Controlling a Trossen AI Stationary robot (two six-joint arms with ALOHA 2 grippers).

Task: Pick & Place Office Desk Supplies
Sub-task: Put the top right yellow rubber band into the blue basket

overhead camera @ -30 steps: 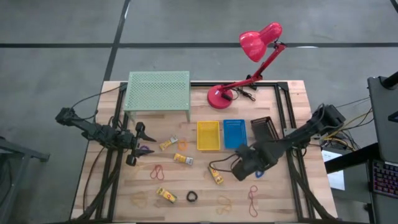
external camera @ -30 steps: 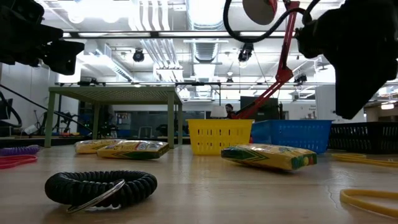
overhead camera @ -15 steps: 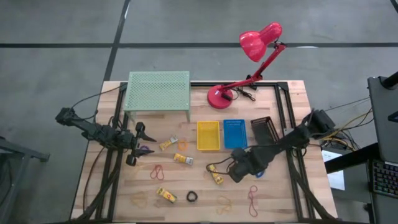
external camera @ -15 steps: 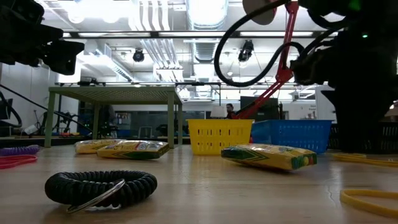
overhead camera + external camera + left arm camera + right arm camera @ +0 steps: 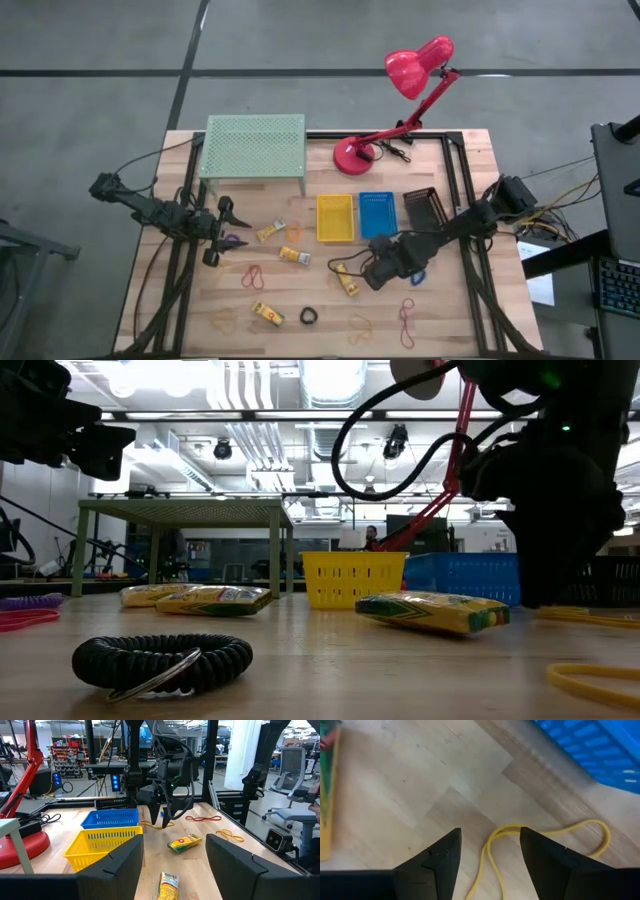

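A thin yellow rubber band (image 5: 492, 845) lies flat on the wood in front of the blue basket (image 5: 600, 750). My right gripper (image 5: 490, 831) points down over it, open, one finger on each side of the band's crossed middle; I see no touch. From above, that gripper (image 5: 368, 272) stands low beside a yellow packet (image 5: 348, 284). More yellow packets (image 5: 294, 256), red bands (image 5: 252, 276) and a black coil ring (image 5: 160, 660) lie scattered on the table. My left gripper (image 5: 226, 234) waits open and level at the table's left.
Yellow (image 5: 335, 217), blue (image 5: 377, 214) and black (image 5: 425, 208) baskets stand in a row behind the right gripper. A pale green mesh shelf (image 5: 254, 148) and a red desk lamp (image 5: 352, 155) stand at the far edge. Orange bands (image 5: 360, 325) lie near the front.
My right gripper has come down toward the table and gone a little toward the table's left edge, ending low over the yellow rubber band. Nothing on the table has moved.
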